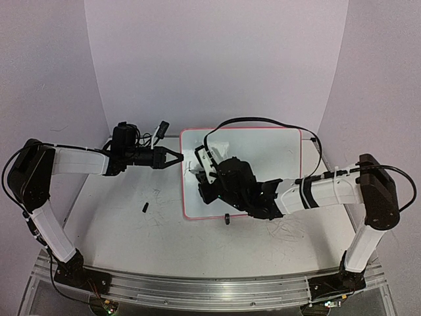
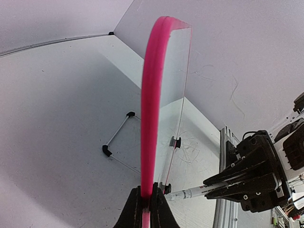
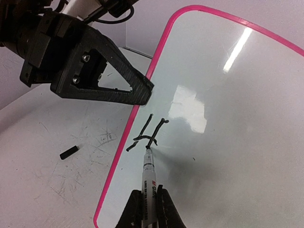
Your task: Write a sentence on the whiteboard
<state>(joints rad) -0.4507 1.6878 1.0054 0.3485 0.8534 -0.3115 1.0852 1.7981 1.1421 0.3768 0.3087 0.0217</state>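
The whiteboard [image 1: 263,155] has a pink-red rim and stands tilted at mid-table. My left gripper [image 1: 177,158] is shut on its left rim; in the left wrist view the rim [image 2: 151,95] runs up from between the jaws [image 2: 147,202]. My right gripper [image 3: 150,197] is shut on a white marker [image 3: 150,173] with its tip touching the board [image 3: 228,142]. Of the sentence, only a black "H" [image 3: 148,129] shows, near the left rim. The marker [image 2: 190,193] and right gripper [image 2: 247,183] also show in the left wrist view.
A small black marker cap [image 1: 145,207] lies on the table left of the board, also in the right wrist view [image 3: 69,152]. A black clip foot [image 1: 227,219] sits at the board's near edge. Grey scribbles [image 3: 95,137] mark the tabletop. An aluminium rail [image 1: 197,289] runs along the near edge.
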